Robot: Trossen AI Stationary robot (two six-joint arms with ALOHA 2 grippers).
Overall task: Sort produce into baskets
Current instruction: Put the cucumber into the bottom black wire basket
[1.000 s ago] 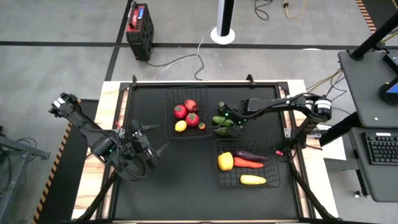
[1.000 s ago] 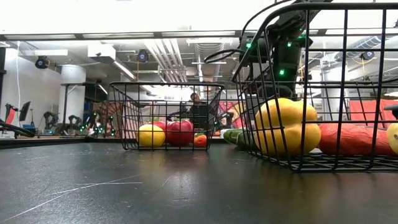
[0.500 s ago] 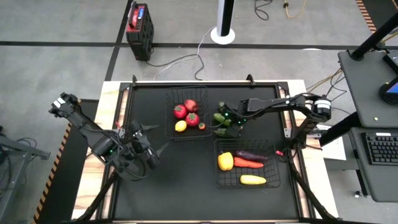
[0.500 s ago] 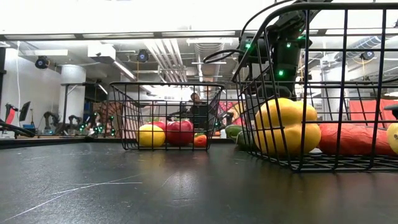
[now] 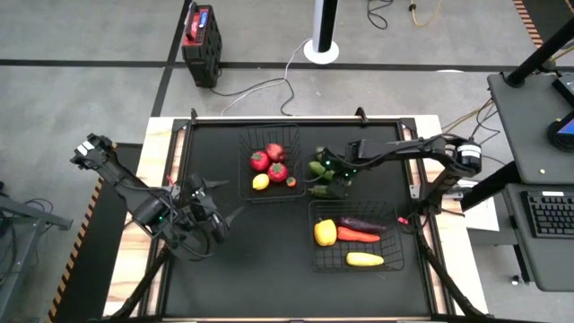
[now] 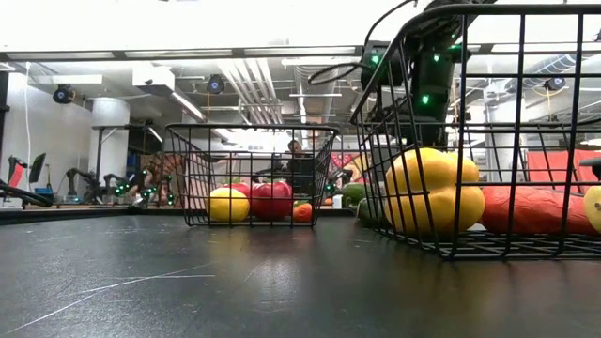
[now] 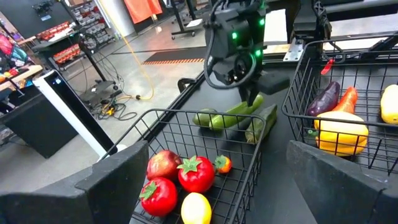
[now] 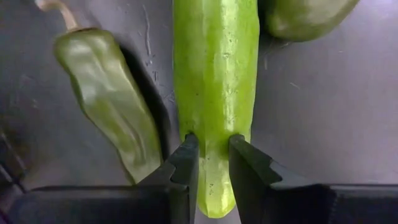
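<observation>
The right gripper [image 8: 212,163] pinches the cucumber [image 8: 216,81], whose long axis runs up the frame; its lower end is partly hidden. The left gripper [image 5: 226,218] is spread.

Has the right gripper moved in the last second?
Barely: the right gripper stays over the cucumber between the baskets, but its fingers have closed on it.

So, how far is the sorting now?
Done so far: four fruits in the far basket, four vegetables in the near basket. In hand: the right gripper is shut on the cucumber. Left: the green pepper and another green piece. The left gripper waits open.
</observation>
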